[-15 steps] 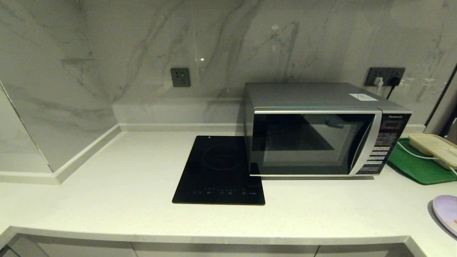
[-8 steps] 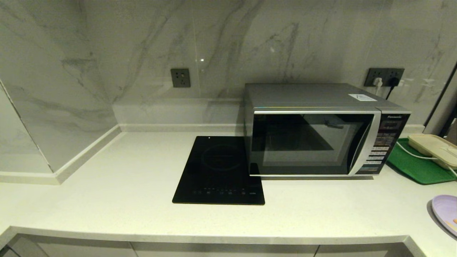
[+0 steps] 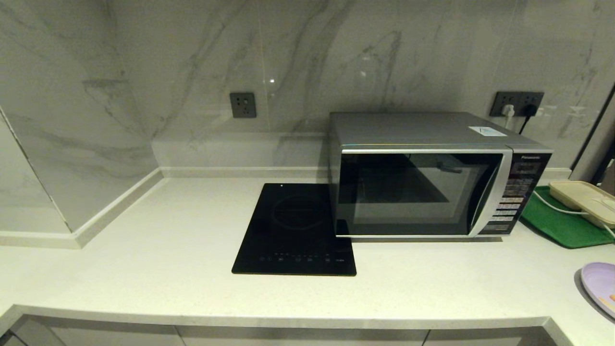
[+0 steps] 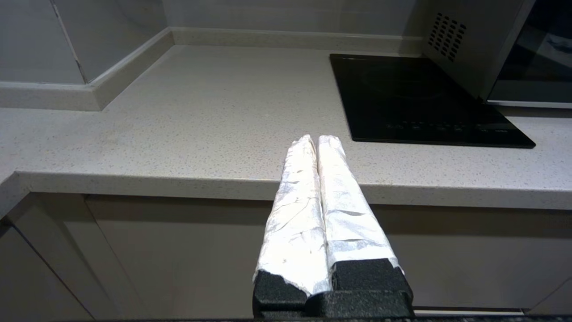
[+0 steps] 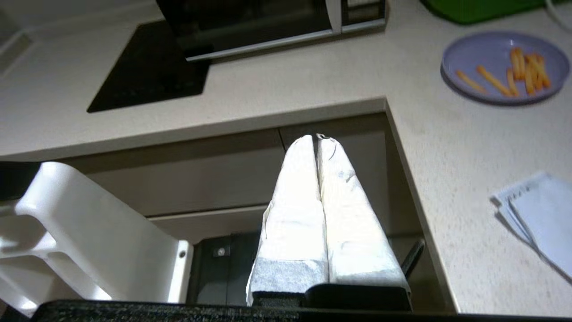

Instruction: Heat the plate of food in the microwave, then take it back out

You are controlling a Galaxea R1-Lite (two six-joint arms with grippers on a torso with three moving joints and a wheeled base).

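Two grippers, both pinched closed on nothing and both hanging off the front edge of the counter (image 3: 144,288). The left gripper (image 4: 316,139) sits low in front of the cabinets, tips level with the counter lip. The right gripper (image 5: 316,137) hangs by the counter's inner corner, white-wrapped fingers pressed together.

Going near to far in the head view: the plate (image 3: 600,286) is at about 4 o'clock, right at the frame edge on the counter, with orange food sticks (image 5: 525,71) lying on it. Some pale folded paper (image 5: 536,214) lies nearer than the plate in the right wrist view. Dead centre is the black cooktop (image 3: 295,230). Just beside it at 3 o'clock, the microwave (image 3: 423,192) with its door closed. Further right, at about 3 o'clock, a green tray (image 3: 562,226) holds a beige box (image 3: 584,199).
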